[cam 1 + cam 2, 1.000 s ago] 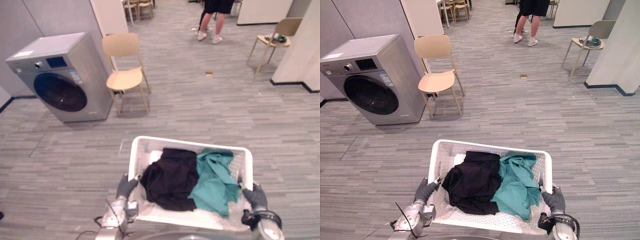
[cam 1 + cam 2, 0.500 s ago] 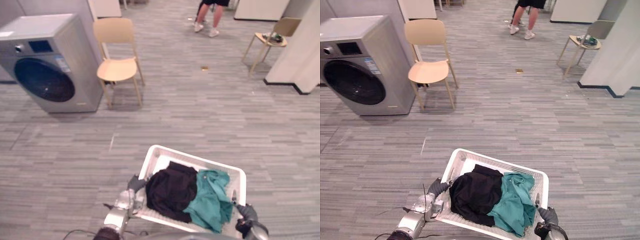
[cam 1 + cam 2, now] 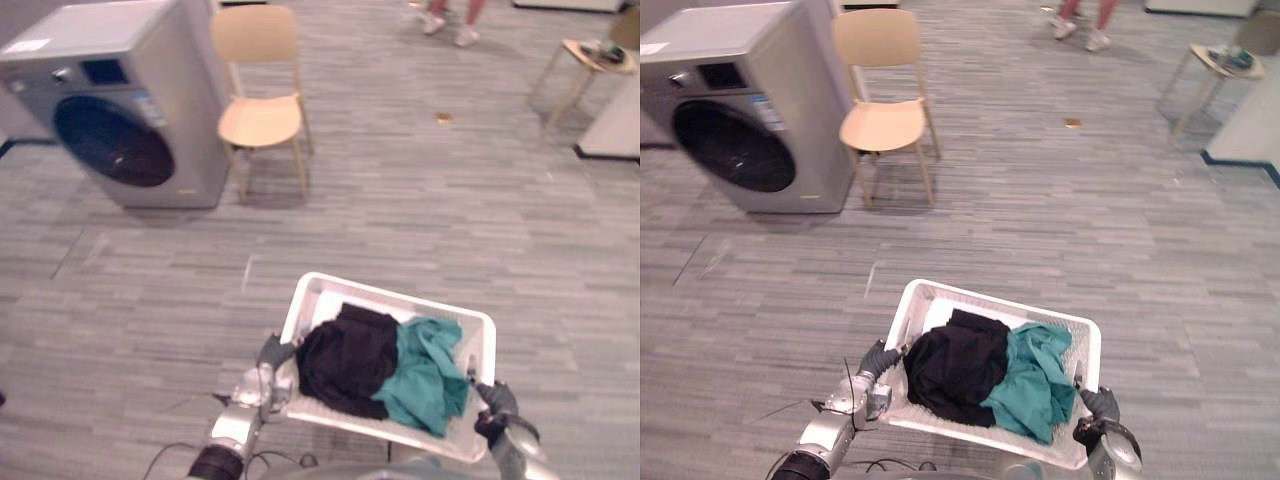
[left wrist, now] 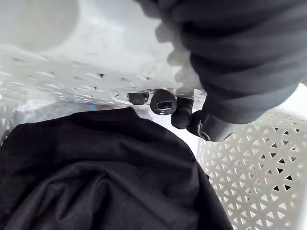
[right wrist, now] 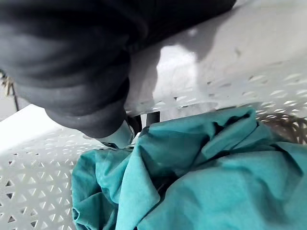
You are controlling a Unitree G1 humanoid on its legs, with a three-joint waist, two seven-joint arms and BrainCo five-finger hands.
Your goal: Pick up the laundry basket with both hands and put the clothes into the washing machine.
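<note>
Grey metal washing machine sits way off on my far left, round dark door facing the room, well apart from me. Just beside it on the right is a pale wooden chair.

Closer in, my left hand is on the left side of the white laundry basket. On the wrist cam my fingertips are hooked over the rim and curled down inside, so that one's got a proper grip on the basket. It's held between both my hands, out in front of me over the grey striped floor.

Inside it, the black garment is bunched in the left half and the teal garment in the right half, the two touching in the middle. My right hand is on the opposite side, a finger wrapped over the rim right next to the teal cloth, so it's clamped on too.

Further back on the right there's a small brown thing on the floor and a person's light shoes at the top edge. Off in the far right corner is another chair with something on its seat.
</note>
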